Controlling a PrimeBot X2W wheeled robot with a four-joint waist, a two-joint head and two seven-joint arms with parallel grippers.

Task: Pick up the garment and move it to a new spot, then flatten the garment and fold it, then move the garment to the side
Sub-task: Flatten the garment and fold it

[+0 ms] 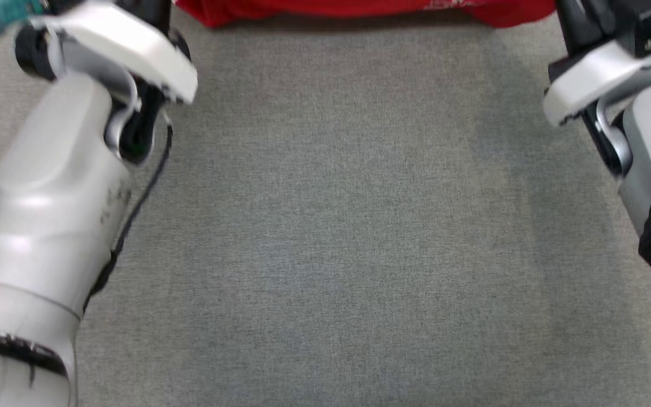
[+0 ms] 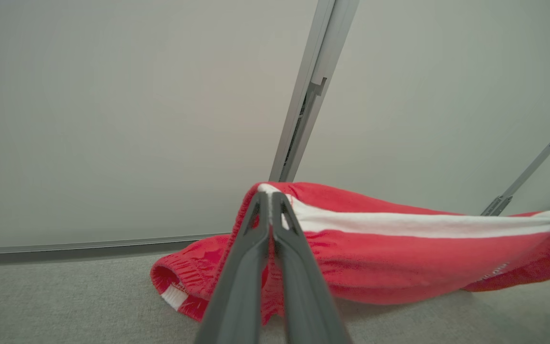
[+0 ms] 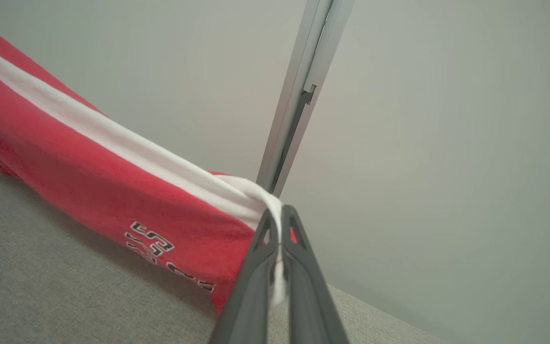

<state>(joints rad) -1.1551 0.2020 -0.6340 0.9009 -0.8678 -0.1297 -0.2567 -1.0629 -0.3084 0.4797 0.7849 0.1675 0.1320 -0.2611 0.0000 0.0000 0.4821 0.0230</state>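
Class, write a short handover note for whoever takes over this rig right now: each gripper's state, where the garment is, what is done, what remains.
Left gripper: shut on the red garment, pinching one end of its white-striped edge.
Right gripper: shut on the other end of that edge.
Garment: stretched between the two grippers at the far end of the grey surface, its lower part sagging onto it.
Done: garment gripped and raised.
To do: set it down at the new spot, flatten, fold, move aside.
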